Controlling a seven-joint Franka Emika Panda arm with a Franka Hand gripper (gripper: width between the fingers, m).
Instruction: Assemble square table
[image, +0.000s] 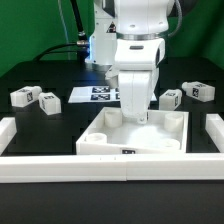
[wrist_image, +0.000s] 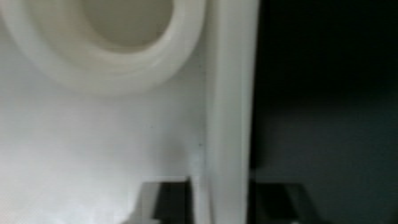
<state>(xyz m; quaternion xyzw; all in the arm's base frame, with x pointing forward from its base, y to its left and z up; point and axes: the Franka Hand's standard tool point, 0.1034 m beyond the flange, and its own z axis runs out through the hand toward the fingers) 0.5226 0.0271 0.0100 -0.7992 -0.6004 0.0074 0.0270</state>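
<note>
Just past near border wall (image: 110, 165), square panel (image: 100, 135) lay flat on black tabletop (image: 40, 125). Corner socket (wrist_image: 116, 40) empty, no legs fitted yet. End effector (image: 133, 119) looked pinched on panel's far rim. Farther back, legs lay loose: two left (image: 47, 102), two right (image: 170, 99). Assy barely begun, I'd judge. No containers seen.

legs (image: 22, 97) dot open table (image: 60, 128), border wall (image: 60, 166) fences front, panel rim (wrist_image: 228, 100) seemingly fills pincer (wrist_image: 222, 200)
</note>
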